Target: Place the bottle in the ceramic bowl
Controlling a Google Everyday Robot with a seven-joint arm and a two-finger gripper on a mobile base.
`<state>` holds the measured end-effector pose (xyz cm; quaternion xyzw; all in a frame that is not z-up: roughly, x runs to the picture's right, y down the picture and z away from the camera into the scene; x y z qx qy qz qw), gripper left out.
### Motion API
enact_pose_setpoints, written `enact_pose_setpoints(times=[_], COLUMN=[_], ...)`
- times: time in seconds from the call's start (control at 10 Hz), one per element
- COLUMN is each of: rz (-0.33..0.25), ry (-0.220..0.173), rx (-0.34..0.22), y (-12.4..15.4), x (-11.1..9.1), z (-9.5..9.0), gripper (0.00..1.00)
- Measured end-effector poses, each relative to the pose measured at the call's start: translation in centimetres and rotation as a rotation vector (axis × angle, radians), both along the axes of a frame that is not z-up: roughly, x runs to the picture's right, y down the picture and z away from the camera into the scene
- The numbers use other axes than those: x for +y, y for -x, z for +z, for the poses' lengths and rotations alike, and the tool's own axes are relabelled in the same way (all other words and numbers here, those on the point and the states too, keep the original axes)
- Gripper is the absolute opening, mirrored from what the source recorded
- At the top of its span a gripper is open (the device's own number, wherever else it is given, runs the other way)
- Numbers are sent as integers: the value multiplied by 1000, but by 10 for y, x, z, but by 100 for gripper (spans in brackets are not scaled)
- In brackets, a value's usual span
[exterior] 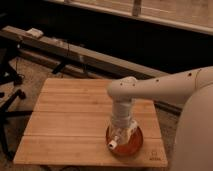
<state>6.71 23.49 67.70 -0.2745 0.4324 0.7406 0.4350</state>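
The orange-red ceramic bowl (134,148) sits on the wooden table (70,125) near its front right corner. My gripper (123,134) hangs straight down from the pale arm, right over the bowl. It is part open, with no bottle to be seen in it, its white tip (113,145) pointing down-left over the bowl's left rim. The arm hides the bowl's back part.
The table's front edge runs just below the bowl, and its right edge is close by. A long dark bench or rail (75,52) stands behind the table. Black chair legs (10,85) are on the floor at the left.
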Motion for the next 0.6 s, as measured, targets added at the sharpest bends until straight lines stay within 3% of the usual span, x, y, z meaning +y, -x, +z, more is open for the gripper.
enact_pose_setpoints(times=[0.4, 0.6], rz=[1, 1], ry=[1, 1], rx=[1, 1], y=[0, 0], x=[0, 0], z=[0, 0], gripper=[39, 57])
